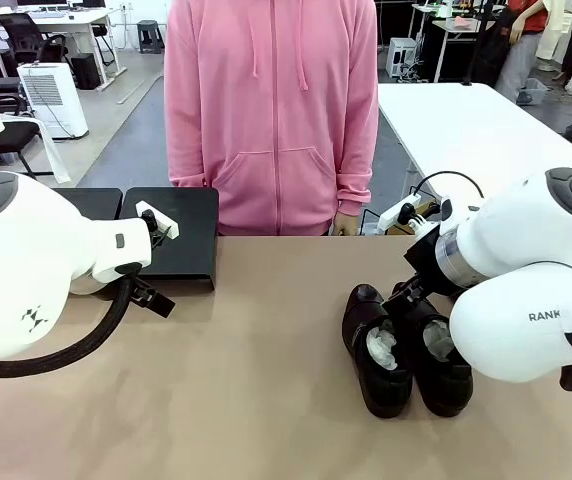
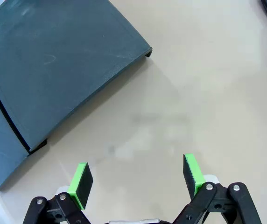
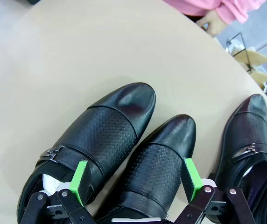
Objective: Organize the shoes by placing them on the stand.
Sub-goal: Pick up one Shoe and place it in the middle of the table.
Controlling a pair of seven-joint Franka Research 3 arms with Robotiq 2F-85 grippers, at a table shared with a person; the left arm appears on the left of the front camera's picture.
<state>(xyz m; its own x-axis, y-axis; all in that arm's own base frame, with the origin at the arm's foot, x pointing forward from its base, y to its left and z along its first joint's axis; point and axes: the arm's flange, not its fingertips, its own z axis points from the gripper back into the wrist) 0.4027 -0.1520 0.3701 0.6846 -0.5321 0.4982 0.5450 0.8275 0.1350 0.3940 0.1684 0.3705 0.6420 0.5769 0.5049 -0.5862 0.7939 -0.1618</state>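
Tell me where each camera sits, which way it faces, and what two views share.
Front view: fixed between left arm and right arm, both showing, looking across the table at the person.
Left wrist view: on the left arm, looking down past the open left gripper at the stand.
Right wrist view: looking down past the open right gripper at the shoes.
Shared: front and left wrist show the stand; front and right wrist, the shoes.

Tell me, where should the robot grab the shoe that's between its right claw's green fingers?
Grab that shoe across its middle, just behind the dotted top, coming straight down from above. It lies flat, toe pointing away, and the open right gripper is wider than it. The neighbour shoe lies close alongside, so one finger probably must slip into that thin gap.
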